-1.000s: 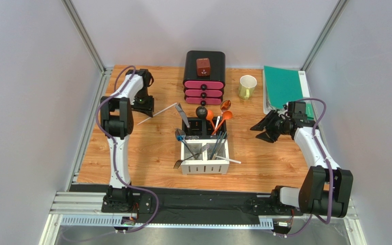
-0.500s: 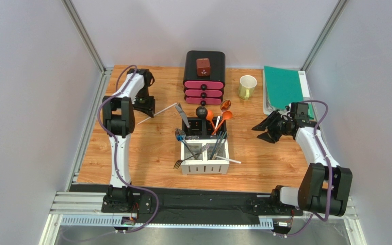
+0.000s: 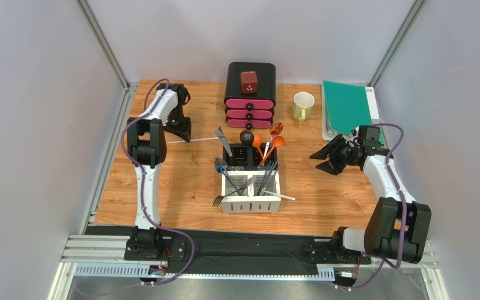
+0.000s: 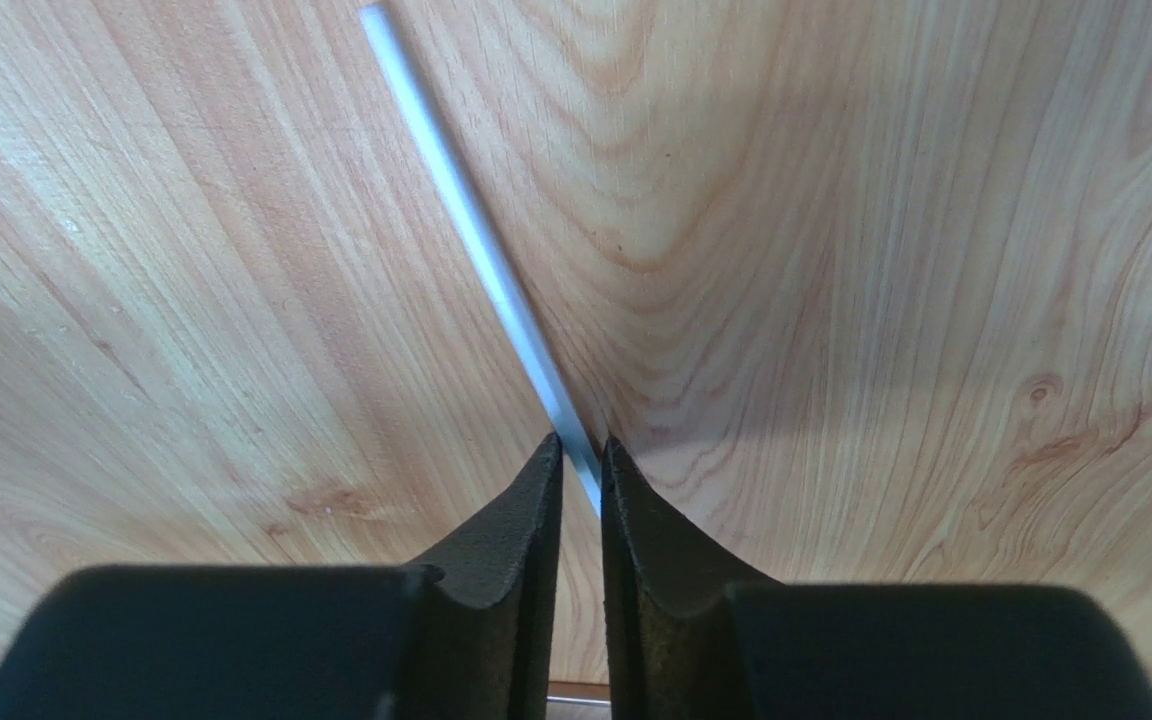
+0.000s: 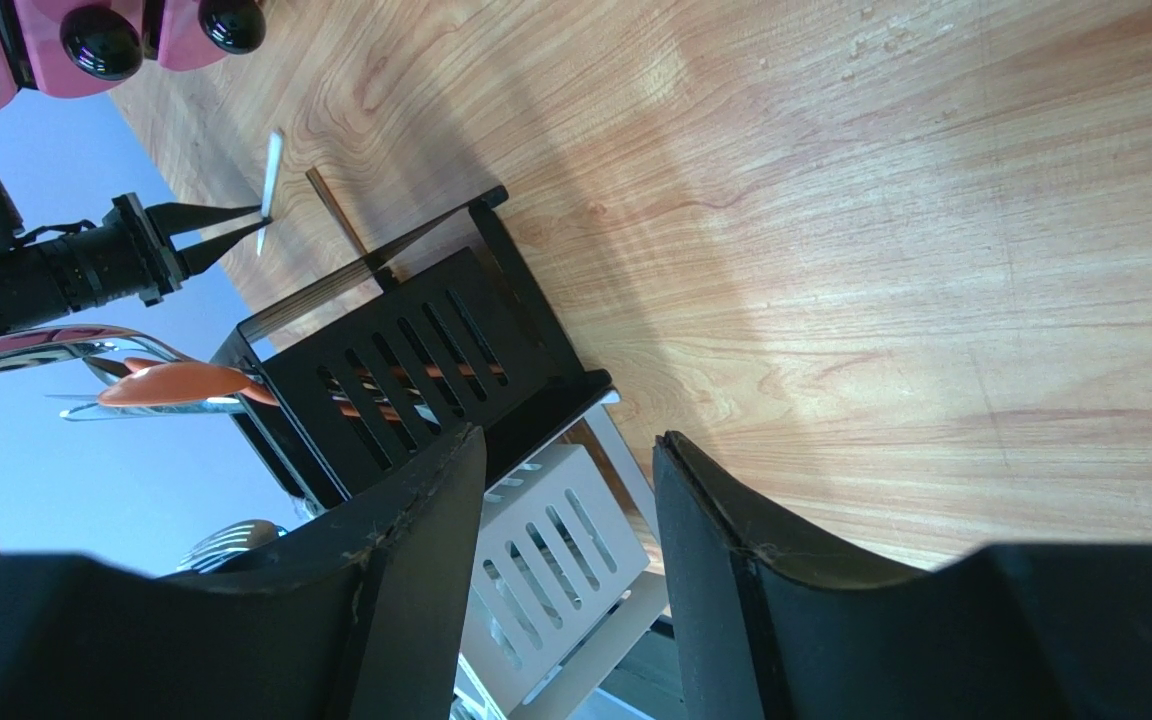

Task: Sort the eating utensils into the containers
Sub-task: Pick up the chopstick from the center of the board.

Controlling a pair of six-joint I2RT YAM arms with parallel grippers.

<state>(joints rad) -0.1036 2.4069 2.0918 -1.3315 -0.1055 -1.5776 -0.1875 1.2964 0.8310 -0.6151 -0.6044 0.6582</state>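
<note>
The caddy [image 3: 252,203] stands mid-table, with white slotted compartments in front and black ones behind. It holds silver forks [image 3: 224,199], a knife [image 3: 224,142], dark chopsticks [image 3: 266,177], orange spoons [image 3: 272,145] and a black spoon [image 3: 246,137]. My left gripper [image 3: 183,135] is shut near the middle of a slim white utensil [image 3: 198,139] that lies low over the table at the back left. The left wrist view shows it pinched at the fingertips [image 4: 579,450], running away up-left [image 4: 462,195]. My right gripper [image 3: 325,161] is open and empty right of the caddy, which shows beyond its fingers [image 5: 432,353].
A black-and-pink drawer box [image 3: 250,103] with a red block on top stands behind the caddy. A pale green mug [image 3: 302,106] and a green folder [image 3: 347,106] are at the back right. Bare wood [image 5: 913,255] lies under the right gripper.
The white utensil has swung from a diagonal to nearly level in the top view, with the left gripper now shut on it. The right gripper has drifted slightly right.
</note>
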